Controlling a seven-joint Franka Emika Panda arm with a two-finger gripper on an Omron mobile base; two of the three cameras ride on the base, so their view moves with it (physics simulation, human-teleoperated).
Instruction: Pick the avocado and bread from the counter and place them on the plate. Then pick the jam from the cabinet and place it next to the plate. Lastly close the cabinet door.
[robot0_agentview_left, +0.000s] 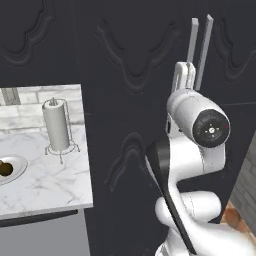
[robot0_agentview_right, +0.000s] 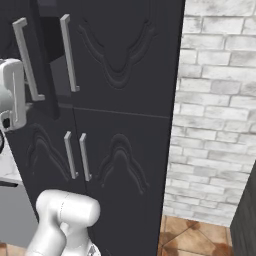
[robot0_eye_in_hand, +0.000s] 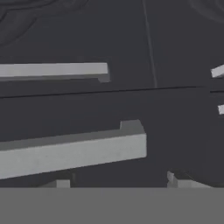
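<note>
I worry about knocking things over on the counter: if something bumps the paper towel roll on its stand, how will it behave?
The paper towel roll stands tall and narrow on a thin wire stand, so it would probably tip rather than slide. It looks light, and on the smooth counter might roll.

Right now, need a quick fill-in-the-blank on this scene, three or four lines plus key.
1. The paper towel roll stands upright on the ____.
2. The cabinet doors are matte ____.
3. Right of the cabinet is a wall of whitewashed ____.
4. A dark lump lies on the plate, left of the ____ roll.

Missing: counter; black; brick; paper towel
</note>
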